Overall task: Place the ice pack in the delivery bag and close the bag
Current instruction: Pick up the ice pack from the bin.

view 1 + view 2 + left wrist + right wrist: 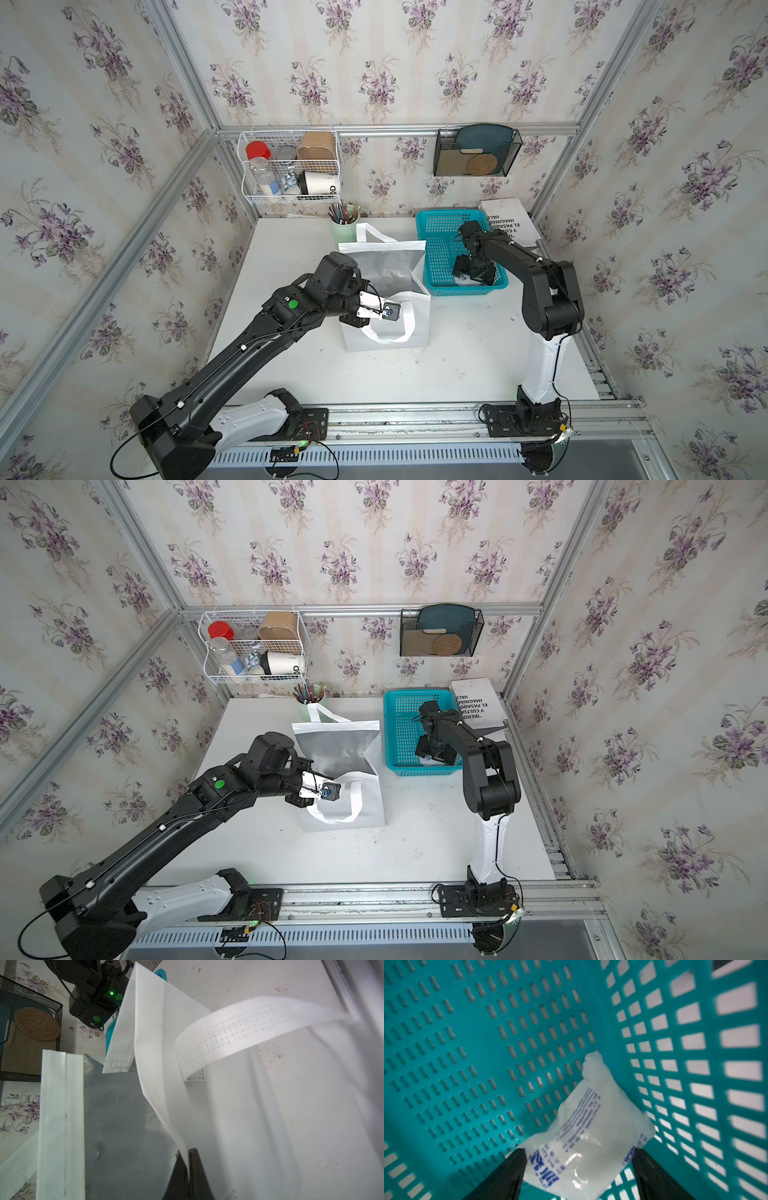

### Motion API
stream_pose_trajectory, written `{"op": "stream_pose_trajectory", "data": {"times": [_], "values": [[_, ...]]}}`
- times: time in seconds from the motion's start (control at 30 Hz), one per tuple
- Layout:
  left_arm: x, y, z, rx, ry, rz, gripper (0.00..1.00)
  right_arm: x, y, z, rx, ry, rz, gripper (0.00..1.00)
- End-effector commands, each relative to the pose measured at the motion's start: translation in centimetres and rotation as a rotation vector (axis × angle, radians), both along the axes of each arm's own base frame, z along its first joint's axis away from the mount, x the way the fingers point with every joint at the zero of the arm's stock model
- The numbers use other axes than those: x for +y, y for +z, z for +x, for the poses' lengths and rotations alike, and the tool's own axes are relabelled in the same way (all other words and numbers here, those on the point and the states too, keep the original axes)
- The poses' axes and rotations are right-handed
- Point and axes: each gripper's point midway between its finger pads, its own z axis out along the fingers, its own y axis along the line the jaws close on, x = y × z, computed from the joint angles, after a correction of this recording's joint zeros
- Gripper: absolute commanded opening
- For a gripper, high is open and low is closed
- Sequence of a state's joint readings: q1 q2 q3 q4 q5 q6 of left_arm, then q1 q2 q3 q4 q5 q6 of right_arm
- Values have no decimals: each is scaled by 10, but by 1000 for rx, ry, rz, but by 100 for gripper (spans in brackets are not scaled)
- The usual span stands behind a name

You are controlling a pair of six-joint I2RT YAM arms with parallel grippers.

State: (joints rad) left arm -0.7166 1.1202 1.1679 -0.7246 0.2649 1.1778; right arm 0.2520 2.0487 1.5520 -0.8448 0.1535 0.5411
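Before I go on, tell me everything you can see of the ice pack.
The ice pack is a whitish, glossy plastic pouch with blue print, plump and wrinkled. It lies on the floor of the turquoise basket, one edge against its slotted side wall. The right hand stands open astride one end.

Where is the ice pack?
In the right wrist view, the ice pack lies in the turquoise basket by its side wall, between the open fingers of the right gripper; the basket sits right of the delivery bag.

Delivery bag (386, 266) stands open on the surface (291, 374); left end effector (384, 311) at its near rim; right end effector (476, 270) inside the turquoise basket (440, 232) beside it.
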Motion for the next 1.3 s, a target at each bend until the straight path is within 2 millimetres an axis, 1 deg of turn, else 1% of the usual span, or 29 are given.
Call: {"op": "stream_pose_trajectory", "data": {"times": [0.0, 0.13, 0.23, 0.3, 0.5, 0.63, 0.7, 0.77, 0.8, 0.87, 0.97, 1.03, 1.07, 1.13, 1.17, 1.2, 1.27], "values": [[-1, 1, -2, 7, -10, -8, 0, -6, -12, 0, 40, 28, -33, 86], [0, 2, 0, 4, -11, -9, 0, 4, -22, 5, 41, 57, 16, 86], [-1, 1, 0, 7, -14, -9, 0, 20, -24, 14, 5, 86, 98, 85], [-1, 2, 1, 5, -17, -9, 0, 24, -21, 21, -14, 92, 121, 82], [-2, 3, 1, 6, -18, -7, 0, 27, -5, 30, -82, 125, 128, 63], [-1, 2, 1, 7, -16, -5, 0, 30, 15, 33, -148, 136, 156, 58], [-1, 2, 1, 7, -15, -5, 0, 33, 33, 37, -204, 138, 181, 57], [-2, 2, 2, 7, -15, -5, 0, 35, 56, 41, -266, 135, 209, 56], [-2, 1, 2, 7, -16, -3, 0, 38, 72, 43, -307, 139, 233, 56], [-2, 1, 2, 9, -18, -2, 0, 46, 110, 48, -406, 150, 290, 56], [-3, 2, 3, 8, -20, -3, 0, 61, 188, 50, -594, 185, 410, 56], [-4, 3, 4, 7, -22, -2, 0, 78, 242, 43, -719, 241, 526, 55], [-4, 2, 4, 8, -24, 0, 0, 86, 268, 37, -781, 276, 584, 55], [-5, 4, 5, 4, -26, -1, 0, 105, 311, 19, -877, 360, 678, 55], [-5, 4, 5, 2, -26, -1, 0, 117, 326, 8, -912, 416, 707, 55], [-6, 4, 6, 0, -27, -1, 0, 138, 343, -8, -944, 502, 742, 55], [-6, 4, 7, -2, -29, -2, 0, 163, 360, -34, -993, 626, 761, 56]]}}
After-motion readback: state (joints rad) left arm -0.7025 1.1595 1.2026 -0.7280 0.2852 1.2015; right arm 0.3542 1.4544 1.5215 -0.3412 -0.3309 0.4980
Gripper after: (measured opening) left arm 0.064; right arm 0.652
